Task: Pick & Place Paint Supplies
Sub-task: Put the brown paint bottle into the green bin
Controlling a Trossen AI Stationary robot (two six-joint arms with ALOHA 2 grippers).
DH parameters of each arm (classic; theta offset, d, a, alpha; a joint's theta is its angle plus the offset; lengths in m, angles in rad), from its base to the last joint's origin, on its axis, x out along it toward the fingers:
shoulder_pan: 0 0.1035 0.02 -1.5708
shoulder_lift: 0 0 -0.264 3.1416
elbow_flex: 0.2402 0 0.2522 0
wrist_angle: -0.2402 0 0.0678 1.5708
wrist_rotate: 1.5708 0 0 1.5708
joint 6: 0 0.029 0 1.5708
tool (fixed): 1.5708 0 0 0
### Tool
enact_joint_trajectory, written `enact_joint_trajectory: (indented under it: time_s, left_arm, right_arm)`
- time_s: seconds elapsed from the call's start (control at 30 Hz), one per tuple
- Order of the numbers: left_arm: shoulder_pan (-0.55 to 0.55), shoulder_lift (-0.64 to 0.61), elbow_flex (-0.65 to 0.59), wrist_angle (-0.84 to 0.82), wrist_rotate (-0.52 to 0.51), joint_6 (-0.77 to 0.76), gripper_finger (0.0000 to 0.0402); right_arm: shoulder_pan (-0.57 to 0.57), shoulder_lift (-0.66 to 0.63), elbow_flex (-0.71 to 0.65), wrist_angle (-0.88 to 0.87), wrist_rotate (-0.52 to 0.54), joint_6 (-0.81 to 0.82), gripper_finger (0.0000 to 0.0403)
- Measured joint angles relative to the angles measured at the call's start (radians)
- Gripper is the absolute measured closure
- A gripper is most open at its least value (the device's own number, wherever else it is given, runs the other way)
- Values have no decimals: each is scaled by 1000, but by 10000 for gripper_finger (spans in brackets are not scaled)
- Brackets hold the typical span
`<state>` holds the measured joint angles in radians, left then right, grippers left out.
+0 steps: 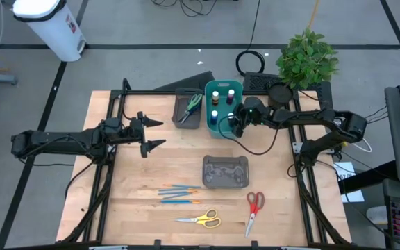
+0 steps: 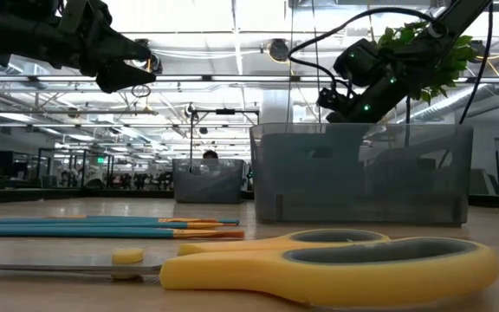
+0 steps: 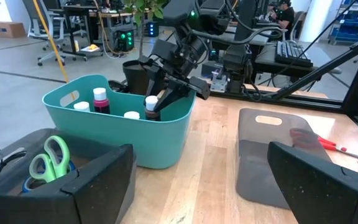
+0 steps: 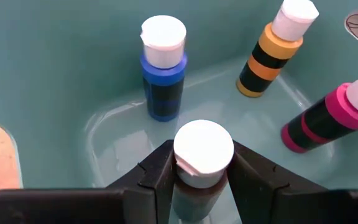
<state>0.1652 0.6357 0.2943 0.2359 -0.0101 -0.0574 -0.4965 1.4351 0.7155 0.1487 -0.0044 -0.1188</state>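
Note:
The teal bin (image 1: 209, 89) stands at the table's far middle with several small paint bottles upright on its floor: blue (image 4: 163, 68), orange (image 4: 272, 53) and pink (image 4: 331, 112). My right gripper (image 4: 202, 171) reaches into the bin from the right and is shut on a brown white-capped bottle (image 4: 202, 149). My left gripper (image 1: 155, 133) hovers open at mid-left, above the table, holding nothing. Brushes (image 1: 179, 192), yellow scissors (image 1: 200, 219) and red scissors (image 1: 254, 208) lie flat near the front. Green scissors (image 1: 192, 105) lie in a dark grey tray (image 1: 180, 119). My right gripper pinches the brown bottle between its two fingers just under the white cap (image 4: 194, 176), one finger on each side of the neck. The fingers slant down into the bin from the table's right. The bottle stands upright (image 3: 152, 107); its base is hidden.
A second dark grey tray (image 1: 225, 171) lies at the table's middle. A potted plant (image 1: 305, 59) and cables sit at the far right corner, behind the right arm. Bare wood lies between the trays and the left gripper.

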Motion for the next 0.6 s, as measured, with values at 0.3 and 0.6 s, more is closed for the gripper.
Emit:
enact_joint_trajectory:
  time_s: [0.3, 0.6]
  left_arm:
    - [0, 0, 0, 0, 0, 0, 23]
    - [0, 0, 0, 0, 0, 0, 23]
  right_arm:
    - [0, 7, 0, 19, 1, 1, 280]
    - [1, 9, -1, 19, 0, 9, 253]
